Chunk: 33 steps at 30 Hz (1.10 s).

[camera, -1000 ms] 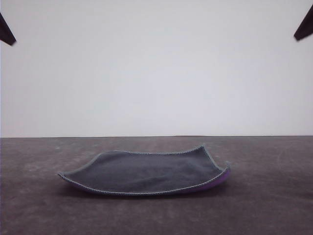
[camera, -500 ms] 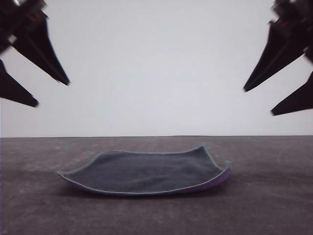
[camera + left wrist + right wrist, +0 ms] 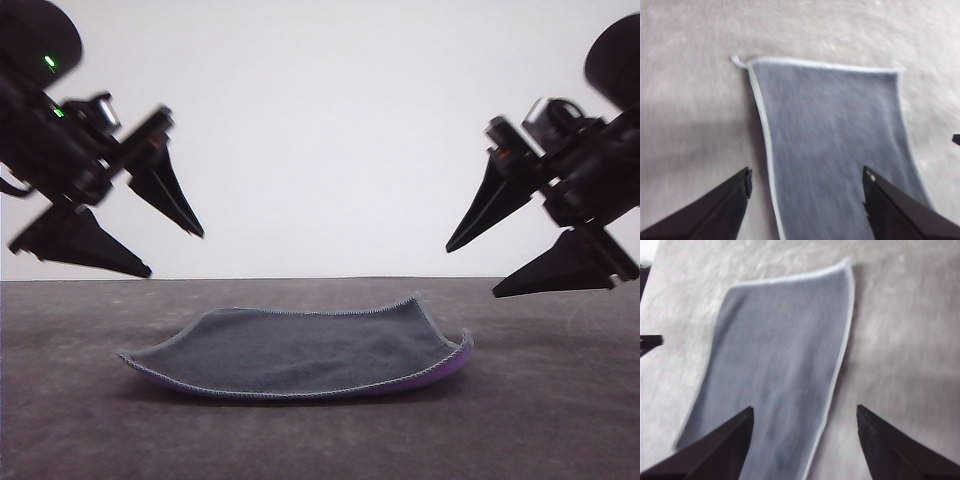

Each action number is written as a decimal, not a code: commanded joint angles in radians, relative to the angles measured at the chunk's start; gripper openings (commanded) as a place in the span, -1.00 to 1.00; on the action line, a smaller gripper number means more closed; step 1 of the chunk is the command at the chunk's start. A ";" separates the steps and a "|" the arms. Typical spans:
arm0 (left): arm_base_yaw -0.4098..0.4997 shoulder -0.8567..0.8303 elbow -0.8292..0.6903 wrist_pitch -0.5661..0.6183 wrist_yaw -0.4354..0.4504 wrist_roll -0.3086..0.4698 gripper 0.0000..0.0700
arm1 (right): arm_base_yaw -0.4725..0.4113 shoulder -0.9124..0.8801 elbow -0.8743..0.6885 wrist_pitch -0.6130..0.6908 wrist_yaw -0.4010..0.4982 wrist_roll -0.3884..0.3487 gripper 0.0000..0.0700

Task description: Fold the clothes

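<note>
**Both arms above the cloth, jaws spread**

On my front feed the cloth (image 3: pixel 300 355) lies on the dark table (image 3: pixel 560 420), roughly centred, dark grey face up. Its light stitched edging runs along the near edge, and a sliver of purple underside shows at the right corner, which curls up a little off the surface.

My left gripper (image 3: pixel 175 250) hangs in the air up and to the left of the cloth — fingers pointing down and inward, jaws spread wide, nothing between them. My right gripper (image 3: pixel 472 270) mirrors it on the other side, also spread and empty, tips angled toward the cloth. Neither touches the fabric or the table.

From the left wrist camera I see the cloth (image 3: pixel 835 145) between and beyond the two dark fingertips (image 3: pixel 730 200), one edged side running just inside the fingertip. The right wrist camera shows the same grey sheet (image 3: pixel 780 360) in blur, its white-edged side between the open fingers (image 3: pixel 885 445).
</note>
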 commanded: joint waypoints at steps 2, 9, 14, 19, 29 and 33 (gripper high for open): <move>0.000 0.083 0.063 0.012 0.008 0.002 0.24 | -0.007 0.078 0.065 0.011 -0.006 -0.028 0.16; 0.000 0.271 0.207 0.009 0.008 0.017 0.24 | -0.023 0.212 0.195 0.010 -0.027 -0.031 0.16; 0.000 0.386 0.311 -0.027 0.040 0.017 0.24 | -0.034 0.249 0.233 0.012 -0.027 -0.031 0.15; -0.004 0.449 0.371 -0.029 0.106 -0.025 0.24 | -0.049 0.279 0.238 0.041 -0.029 -0.030 0.15; -0.007 0.472 0.380 -0.046 0.122 -0.036 0.24 | -0.049 0.414 0.278 0.089 -0.139 -0.031 0.15; -0.007 0.472 0.380 -0.050 0.122 -0.035 0.24 | -0.036 0.469 0.317 0.094 -0.166 -0.031 0.15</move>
